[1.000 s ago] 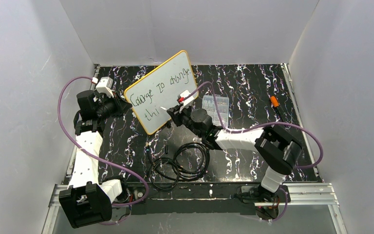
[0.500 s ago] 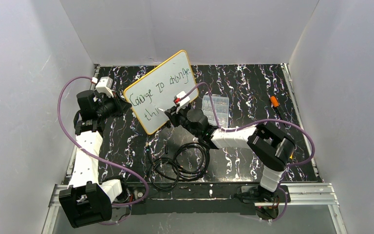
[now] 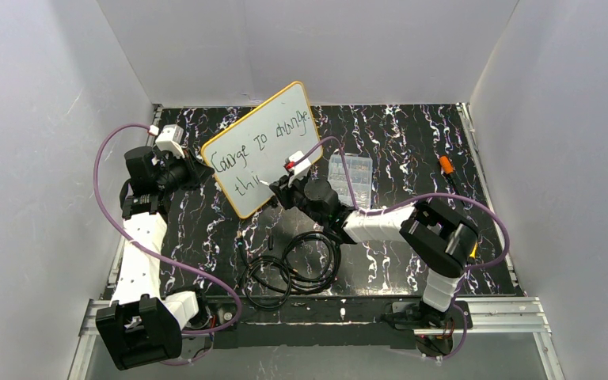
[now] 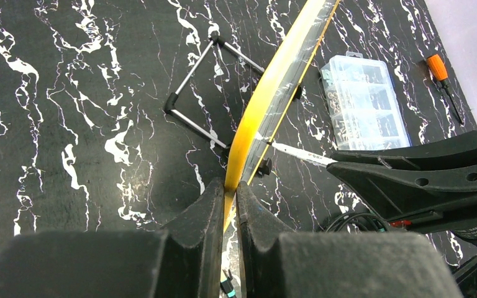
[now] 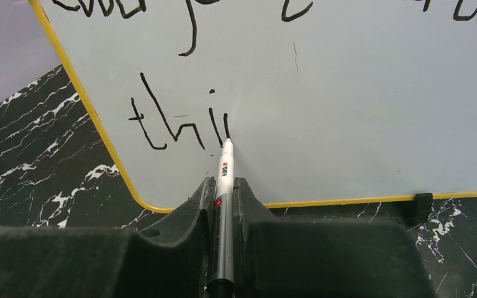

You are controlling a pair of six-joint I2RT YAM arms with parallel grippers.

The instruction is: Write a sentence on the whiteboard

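First, right fingers [image 5: 195,211]: clenched on a white marker [image 5: 225,186] that lies in the slot between them, its body running straight out from the wrist.
Marker tip: touching the white face of the whiteboard [image 5: 348,93], at the foot of a short stroke just right of "thi".
Left fingers [image 4: 202,217]: clamped on the whiteboard's yellow-orange rim [image 4: 267,105], one on each face, at its near left edge.
Sentence [image 3: 233,158]: two dark lines; the upper reads roughly "Courage to change", the lower has only "thi" and one more stroke.
Whiteboard position: left of centre on the table [image 3: 396,134], between the two wrists.
Whiteboard pose: standing on its long edge and tilted; in the top view its long axis runs diagonally from near left to far right, with the written face turned toward the right arm.
Behind the board: a silver rod stand [image 4: 195,81] on the table at its back face.
In the way: the right wrist and its purple cable [image 3: 321,142] overlap the board's lower right part in the top view.
Beside it: a clear parts box [image 3: 351,170] just right of the right wrist.
Further right: an orange-handled screwdriver [image 3: 446,165] near the table's right edge, well apart from the board.
Near edge: black coiled cables [image 3: 289,269] on the table, below the board.
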